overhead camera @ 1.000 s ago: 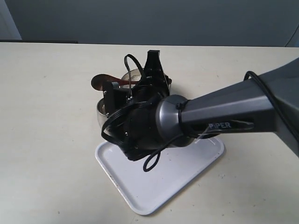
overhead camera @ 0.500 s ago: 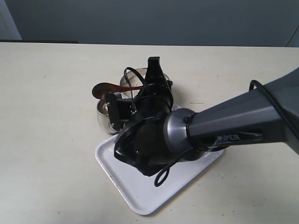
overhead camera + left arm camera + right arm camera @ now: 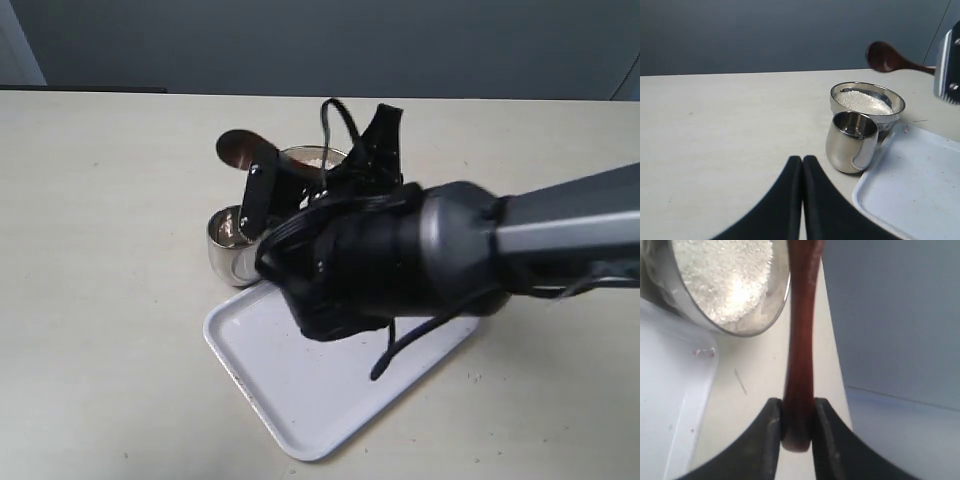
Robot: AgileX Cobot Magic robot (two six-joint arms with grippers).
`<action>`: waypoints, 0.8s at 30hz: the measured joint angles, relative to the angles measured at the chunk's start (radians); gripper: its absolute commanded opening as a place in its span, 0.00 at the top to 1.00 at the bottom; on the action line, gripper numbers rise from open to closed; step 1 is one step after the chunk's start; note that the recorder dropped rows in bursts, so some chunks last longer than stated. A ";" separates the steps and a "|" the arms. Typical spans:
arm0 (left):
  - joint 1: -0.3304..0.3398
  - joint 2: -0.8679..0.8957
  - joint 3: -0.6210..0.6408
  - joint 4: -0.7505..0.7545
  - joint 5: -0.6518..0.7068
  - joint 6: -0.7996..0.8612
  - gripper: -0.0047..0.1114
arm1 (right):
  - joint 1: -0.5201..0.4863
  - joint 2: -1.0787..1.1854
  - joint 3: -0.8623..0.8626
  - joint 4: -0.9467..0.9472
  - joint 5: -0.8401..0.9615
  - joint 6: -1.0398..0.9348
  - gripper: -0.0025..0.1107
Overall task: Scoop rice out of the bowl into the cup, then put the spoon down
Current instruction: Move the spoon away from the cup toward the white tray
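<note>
The dark wooden spoon (image 3: 886,58) hangs in the air above and beyond the steel bowl (image 3: 895,106), its oval end raised; I see no grains on it. My right gripper (image 3: 797,416) is shut on the end of the spoon's handle (image 3: 801,340). White rice (image 3: 861,101) fills the bowl (image 3: 771,315). The steel cup (image 3: 850,142) stands just in front of the bowl, and what shows of its inside is bare steel. My left gripper (image 3: 802,161) is shut on nothing, high over the table short of the cup. In the exterior view the spoon (image 3: 238,148), the cup (image 3: 226,250) and the bowl (image 3: 305,158) show past the right arm.
A white tray (image 3: 300,405) lies on the beige table (image 3: 100,300), touching the cup's side and reaching under the right arm (image 3: 400,260), which hides most of the bowl in the exterior view. The tray (image 3: 920,190) holds nothing that I can see.
The spoon's oval end has risen from just above the cup's rim to higher and further back. The right wrist has swung to the right and turned.
</note>
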 measured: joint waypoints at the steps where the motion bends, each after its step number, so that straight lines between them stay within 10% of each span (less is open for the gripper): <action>1: 0.000 0.000 0.000 0.000 0.000 0.000 0.96 | 0.000 -0.034 0.000 0.045 0.000 0.000 0.98; 15: 0.000 0.000 0.000 0.000 0.000 0.000 0.96 | -0.184 -0.249 0.002 0.939 -0.038 -0.492 0.98; 24: 0.000 0.000 0.000 0.000 0.000 0.000 0.96 | -0.225 -0.222 0.002 1.124 -0.068 -0.640 0.98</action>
